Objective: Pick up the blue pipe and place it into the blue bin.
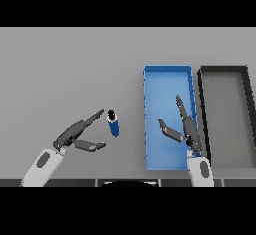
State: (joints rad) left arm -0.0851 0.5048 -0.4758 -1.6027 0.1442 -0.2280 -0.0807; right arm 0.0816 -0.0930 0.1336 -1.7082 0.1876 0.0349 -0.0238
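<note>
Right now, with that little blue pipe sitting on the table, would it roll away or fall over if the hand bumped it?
The blue pipe looks short, round and rigid, so it would probably keep its shape when gripped. Its dark end points up, so it seems to stand upright; a nudge from the left hand could tip it. Once down, its round body would likely roll.

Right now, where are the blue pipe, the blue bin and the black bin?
blue pipe [114, 127], head view, on its blue body.
blue bin [167, 69], head view, on its far rim.
black bin [223, 69], head view, on its far rim.
</note>
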